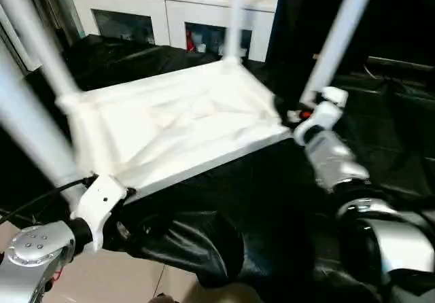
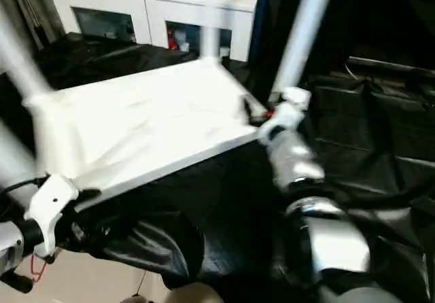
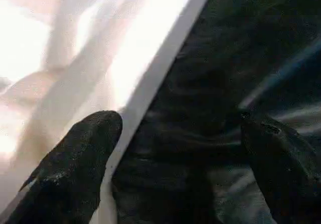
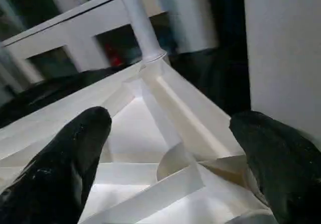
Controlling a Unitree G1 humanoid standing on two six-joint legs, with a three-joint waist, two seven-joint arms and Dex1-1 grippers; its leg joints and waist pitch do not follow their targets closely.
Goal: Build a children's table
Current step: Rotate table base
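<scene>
Fingers (image 3: 75,169) of the left gripper (image 3: 180,153) are standing wide apart in the left wrist view, holding nothing, one black pad lying over the near edge of the white plastic rectangular tabletop (image 1: 177,123) and the other over the black plastic sheeting (image 1: 224,201) beneath it. Black fingers (image 4: 65,163) of the right gripper (image 4: 175,148) are likewise spreading wide and gripping nothing, reaching over the ribbed underside at the tabletop's right near corner.

That tabletop is lying upside down on the black sheeting, ribs facing up, with four long white tubular legs rising from its corner sockets: the far leg (image 1: 234,18) is standing at the back corner, the right leg (image 1: 336,41) is slanting up just beside the right wrist, and the two left legs (image 1: 30,38) are crossing the picture's left side. Behind the sheeting, a white cabinet with glass doors (image 1: 170,11) is standing. Below the left arm, pale floor (image 1: 102,279) is showing.
</scene>
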